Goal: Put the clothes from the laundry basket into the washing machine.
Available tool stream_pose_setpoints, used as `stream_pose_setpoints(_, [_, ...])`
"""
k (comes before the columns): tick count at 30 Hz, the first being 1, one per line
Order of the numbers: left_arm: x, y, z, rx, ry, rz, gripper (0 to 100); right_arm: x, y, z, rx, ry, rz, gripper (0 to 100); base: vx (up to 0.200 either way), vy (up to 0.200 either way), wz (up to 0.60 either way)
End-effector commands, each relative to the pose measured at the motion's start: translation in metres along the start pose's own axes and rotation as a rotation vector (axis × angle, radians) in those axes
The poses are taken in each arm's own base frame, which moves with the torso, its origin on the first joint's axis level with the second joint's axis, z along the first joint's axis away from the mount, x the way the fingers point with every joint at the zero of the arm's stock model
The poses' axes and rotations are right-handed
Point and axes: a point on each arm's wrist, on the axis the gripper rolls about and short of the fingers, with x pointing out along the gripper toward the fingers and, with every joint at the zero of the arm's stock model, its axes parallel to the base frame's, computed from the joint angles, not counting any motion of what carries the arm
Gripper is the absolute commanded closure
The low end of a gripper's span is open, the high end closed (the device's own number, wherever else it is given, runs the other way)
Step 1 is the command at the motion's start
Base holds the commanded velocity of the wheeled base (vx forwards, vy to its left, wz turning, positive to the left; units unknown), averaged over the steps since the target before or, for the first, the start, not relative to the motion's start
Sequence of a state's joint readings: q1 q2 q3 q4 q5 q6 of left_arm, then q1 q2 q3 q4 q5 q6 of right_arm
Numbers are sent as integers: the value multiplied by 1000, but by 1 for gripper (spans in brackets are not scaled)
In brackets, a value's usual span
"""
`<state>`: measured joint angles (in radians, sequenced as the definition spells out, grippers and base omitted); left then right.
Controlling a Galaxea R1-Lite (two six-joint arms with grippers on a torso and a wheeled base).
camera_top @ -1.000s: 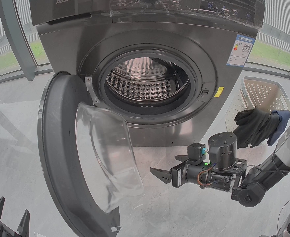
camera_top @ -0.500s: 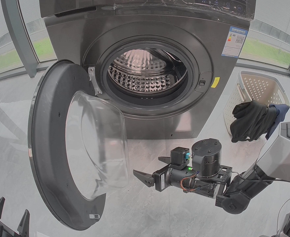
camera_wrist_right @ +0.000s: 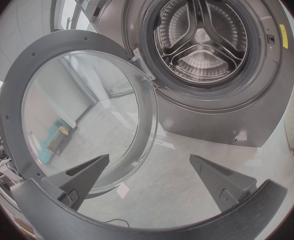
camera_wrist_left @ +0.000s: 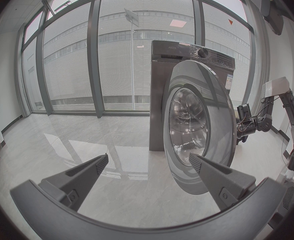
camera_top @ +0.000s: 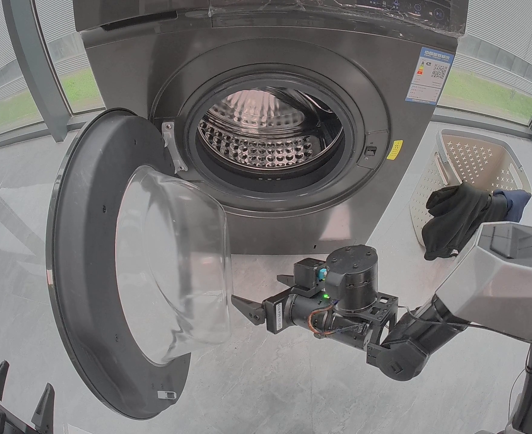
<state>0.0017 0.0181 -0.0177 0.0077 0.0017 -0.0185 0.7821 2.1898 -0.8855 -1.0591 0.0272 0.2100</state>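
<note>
Black, floppy clothes [camera_top: 459,218] hang over the laundry basket [camera_top: 480,152] rim, around 4 o'clock from the washing machine [camera_top: 290,230]. Soft and light, I reckon, so I'd pinch a thick fold. My right claw [camera_top: 259,292] is spread wide, empty, low beside the door [camera_top: 85,260].

Floor [camera_top: 290,393]: pale grey polished tile, faint veining, glossy enough to carry window reflections. Washing machine [camera_top: 127,73] stands directly on it, back to the windows [camera_top: 49,91]. Laundry basket [camera_top: 483,158], white and perforated, sits on the floor just beside the machine, off its right-hand side, near the window base.
</note>
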Motion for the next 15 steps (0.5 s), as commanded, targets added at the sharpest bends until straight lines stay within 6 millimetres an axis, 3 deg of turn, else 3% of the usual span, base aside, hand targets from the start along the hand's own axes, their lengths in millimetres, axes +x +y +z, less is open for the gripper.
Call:
stream_pose_setpoints(1, [0, 0, -4, 0, 4, 0, 0, 15, 11, -16, -9, 24, 30, 0, 0, 0, 0])
stream_pose_setpoints(3, [0, 0, -4, 0, 4, 0, 0, 15, 11, -16, -9, 24, 30, 0, 0, 0, 0])
stream_pose_setpoints(5, [0, 0, -4, 0, 4, 1, 0, 17, 31, -10, -17, -14, 51, 0, 0, 0, 0])
stream_pose_setpoints(15, [0, 0, -4, 0, 4, 1, 0, 24, 27, 3, -13, -63, 46, 0, 0, 0, 0])
